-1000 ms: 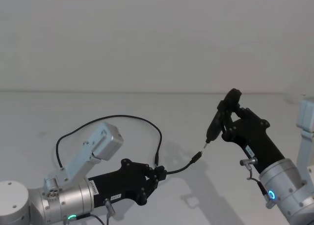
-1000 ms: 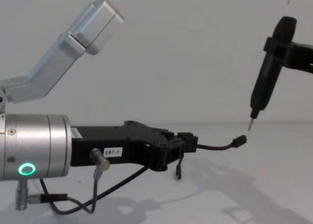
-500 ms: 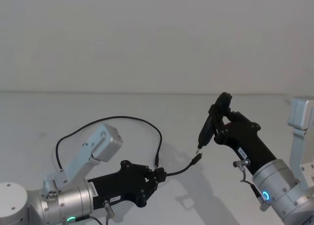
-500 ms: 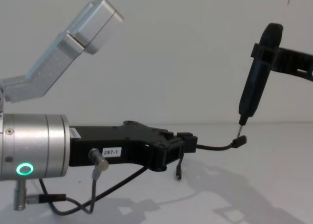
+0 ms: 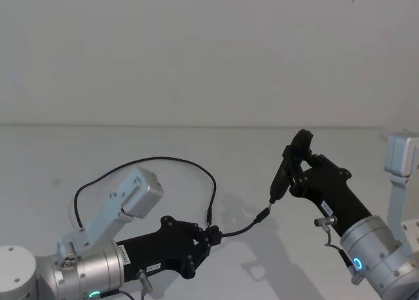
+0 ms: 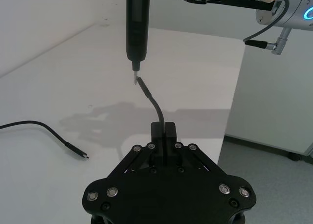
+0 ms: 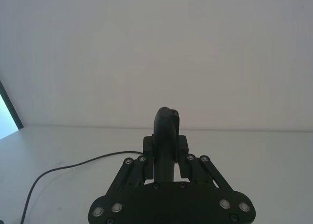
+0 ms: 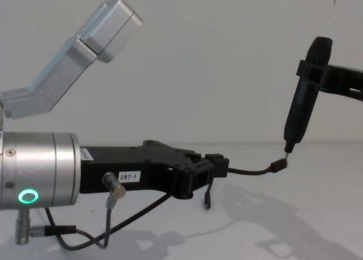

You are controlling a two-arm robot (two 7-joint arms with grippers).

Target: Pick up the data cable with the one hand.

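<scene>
Above a plain white desk (image 5: 78,156), the left hand (image 8: 218,164) pinches the long thin black data cable (image 5: 157,160), offering its plug to the right hand's (image 5: 296,169) gripped slim black tool (image 8: 299,109)

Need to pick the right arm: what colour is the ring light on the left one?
Green, clearest in the chest view: ring light on the left arm's silver cylinder.

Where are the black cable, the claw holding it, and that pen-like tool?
data cable (image 5: 169,160), head view, top of its loop.
left claw (image 8: 215,165), chest view, fingertips clamping the cable.
pen-like tool (image 8: 300,109), chest view, mid-body.
</scene>
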